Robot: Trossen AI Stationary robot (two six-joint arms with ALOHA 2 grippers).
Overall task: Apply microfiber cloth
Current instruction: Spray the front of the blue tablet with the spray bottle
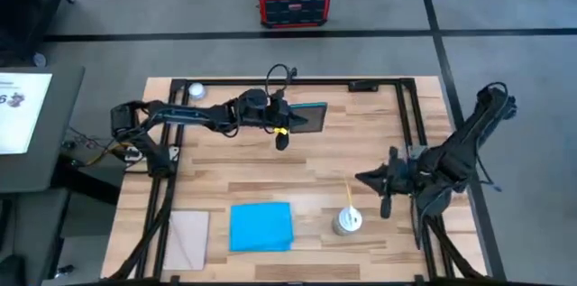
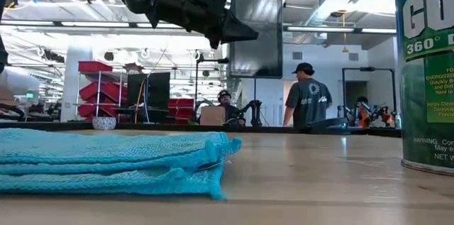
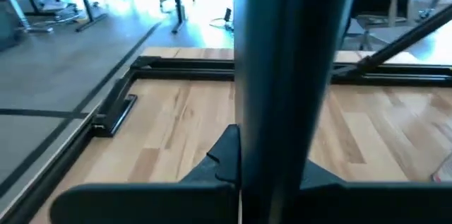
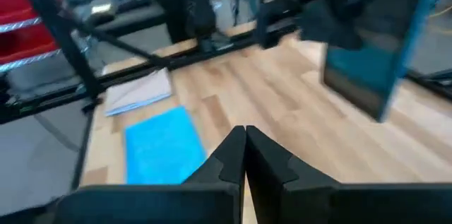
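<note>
The sky-blue microfiber cloth (image 1: 261,226) lies folded flat on the table near its front edge, also in the low view (image 2: 106,157) and the right wrist view (image 4: 161,145). No gripper touches it. My left gripper (image 1: 287,126) is shut on a dark glossy tablet (image 1: 308,118), held in the air over the table's far middle (image 2: 255,33). My right gripper (image 1: 362,178) hovers shut and empty at the right, beyond the spray can, its fingers together (image 4: 244,155). My left gripper pinches the tablet between its two fingers, one finger (image 3: 224,159) on each face, near the tablet's edge toward the table's left (image 2: 234,30). The fingers reach in about level from the table's left. The tablet stands upright on edge, lifted clear of the table.
A spray can (image 1: 347,221) with a thin straw stands right of the cloth, large at the low view's right (image 2: 425,76). A pale grey sheet (image 1: 187,238) lies left of the cloth. A black frame (image 1: 410,124) borders the table. People stand in the room behind.
</note>
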